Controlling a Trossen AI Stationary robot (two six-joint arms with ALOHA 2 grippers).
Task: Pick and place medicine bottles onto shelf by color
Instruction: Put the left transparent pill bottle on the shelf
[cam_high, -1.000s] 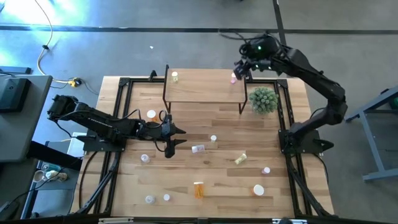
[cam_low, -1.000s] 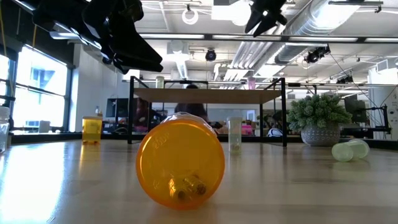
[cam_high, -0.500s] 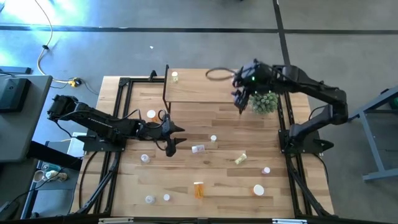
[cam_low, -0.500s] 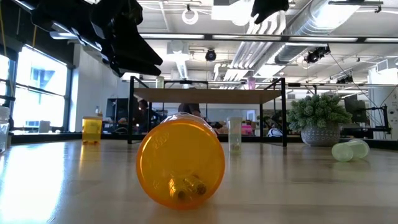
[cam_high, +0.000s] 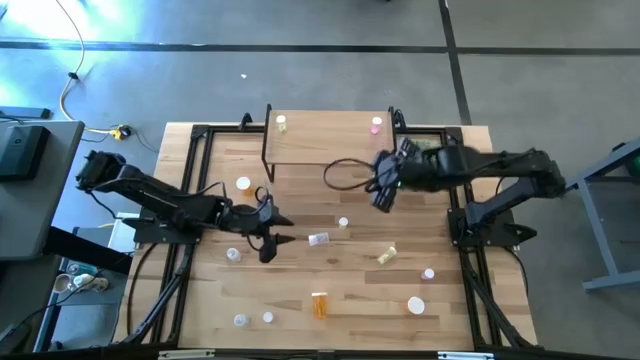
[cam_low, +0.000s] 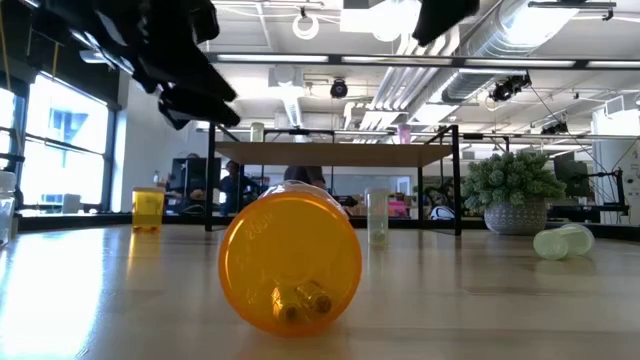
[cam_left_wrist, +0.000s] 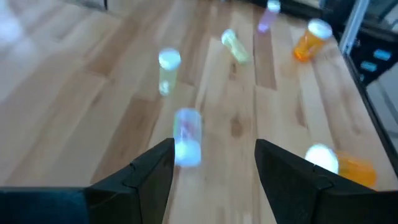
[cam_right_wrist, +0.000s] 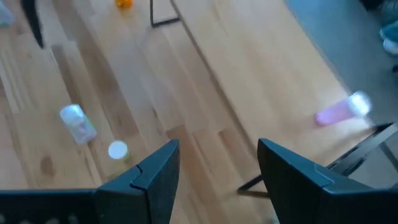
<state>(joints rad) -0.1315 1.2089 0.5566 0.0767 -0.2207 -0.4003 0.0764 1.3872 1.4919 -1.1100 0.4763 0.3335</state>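
Orange bottle (cam_low: 290, 263) lies nearest in the low view; most medicine bottles (cam_high: 318, 239) remain across the counter (cam_high: 350, 290). Left end effector (cam_high: 268, 240), left of centre: spread, empty. Right end effector (cam_high: 380, 197), spread and empty, has descended from the shelf (cam_high: 330, 135), upper centre, holding two bottles.
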